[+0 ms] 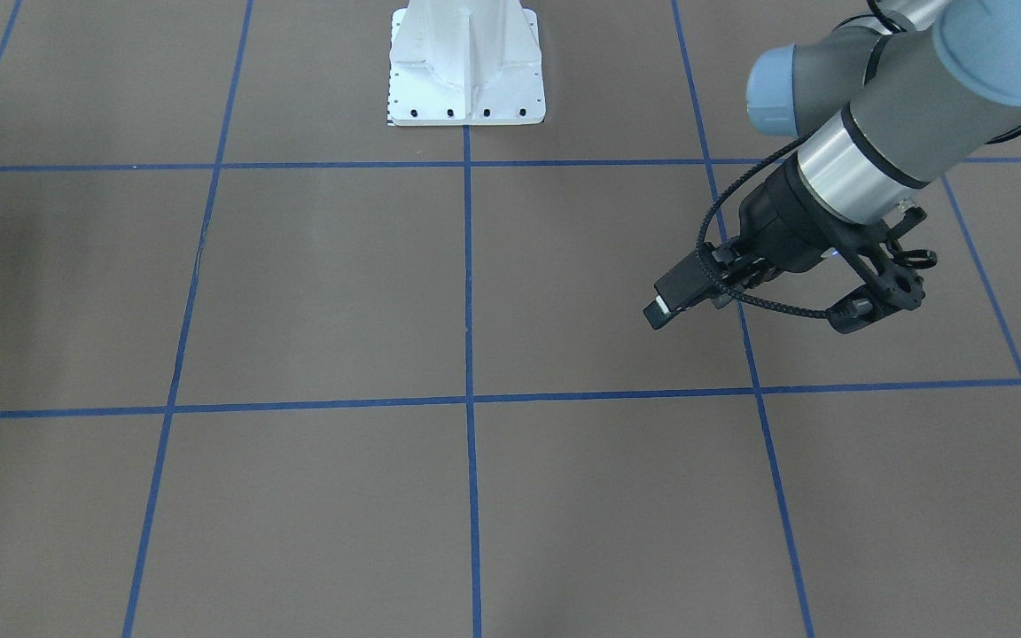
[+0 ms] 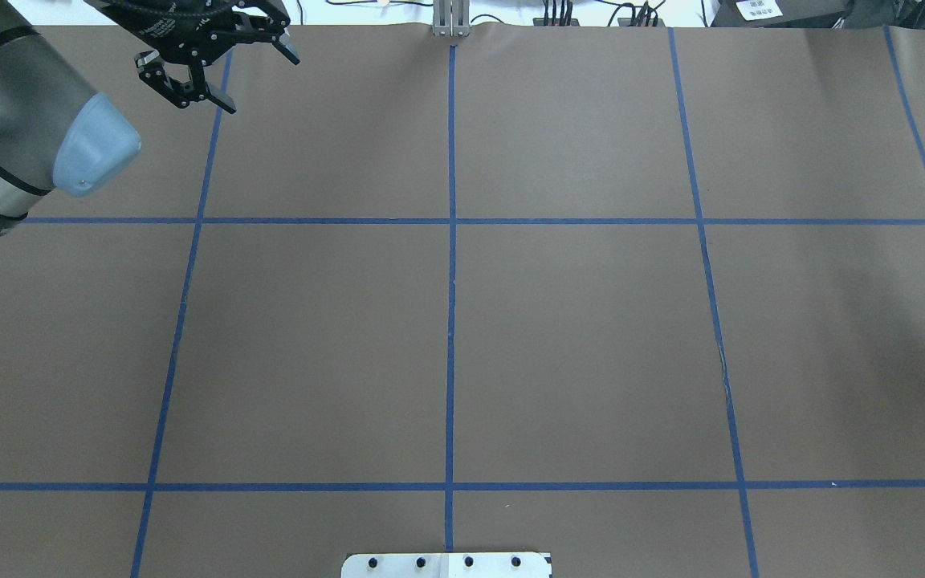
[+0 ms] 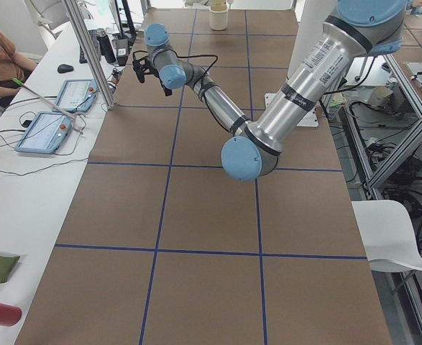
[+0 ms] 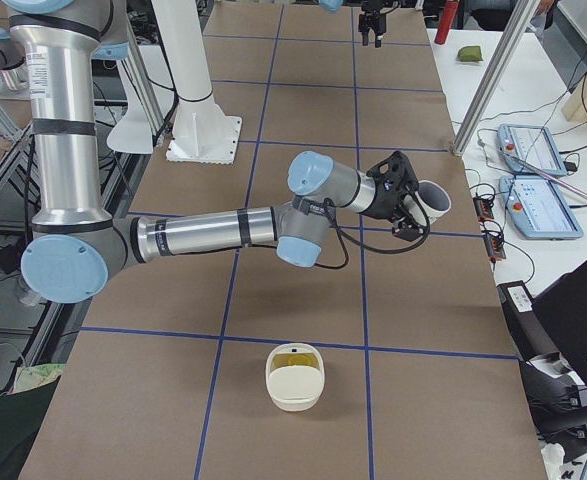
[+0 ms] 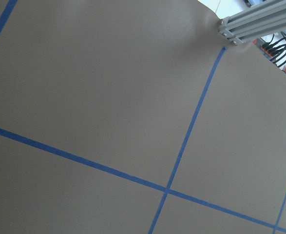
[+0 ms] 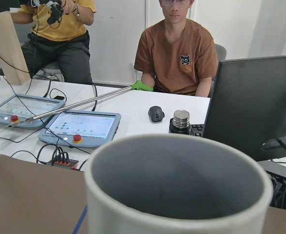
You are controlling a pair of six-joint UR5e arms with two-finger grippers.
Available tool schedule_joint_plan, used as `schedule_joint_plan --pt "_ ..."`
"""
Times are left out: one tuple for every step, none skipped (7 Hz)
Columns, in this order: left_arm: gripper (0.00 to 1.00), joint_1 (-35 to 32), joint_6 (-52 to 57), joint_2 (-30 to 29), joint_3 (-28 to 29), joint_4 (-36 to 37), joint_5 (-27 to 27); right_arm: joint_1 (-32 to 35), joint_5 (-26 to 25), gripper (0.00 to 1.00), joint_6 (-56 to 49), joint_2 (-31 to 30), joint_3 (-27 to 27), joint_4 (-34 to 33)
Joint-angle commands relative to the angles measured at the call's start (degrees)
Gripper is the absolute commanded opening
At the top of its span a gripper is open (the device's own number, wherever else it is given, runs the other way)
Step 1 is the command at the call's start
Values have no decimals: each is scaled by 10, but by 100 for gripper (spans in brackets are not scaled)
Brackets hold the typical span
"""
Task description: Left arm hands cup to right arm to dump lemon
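Observation:
The cream-white cup (image 4: 433, 201) with a grey inside is at the tip of my right gripper (image 4: 401, 196), held above the table near its operator-side edge. The jaws are shut on the cup. The right wrist view shows only the cup's mouth (image 6: 178, 168), close up and upright, with no lemon visible in it. My left gripper (image 2: 258, 79) is open and empty over the far left corner of the table; it also shows in the front view (image 1: 884, 292). A pale yellow patch lies inside a cream container (image 4: 295, 377); I cannot tell whether it is the lemon.
The cream container stands at the table's right end, also seen in the left side view (image 3: 218, 16). The white robot base (image 1: 466, 62) is at mid table edge. Two operators (image 6: 177, 48), tablets (image 4: 529, 150), a monitor (image 6: 257, 102) and an aluminium post (image 4: 498, 75) line the far side.

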Motion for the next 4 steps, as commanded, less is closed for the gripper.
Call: schedule_joint_plan --pt "100 0 3 2 1 0 0 -134 -148 9 -16 68 0 -80" --pt "100 1 3 2 1 0 0 -199 -230 11 -19 101 0 -131" --pt "100 1 3 2 1 0 0 -259 -311 14 -26 144 0 -193" --pt "100 0 3 2 1 0 0 -299 -357 16 -26 186 0 -249"
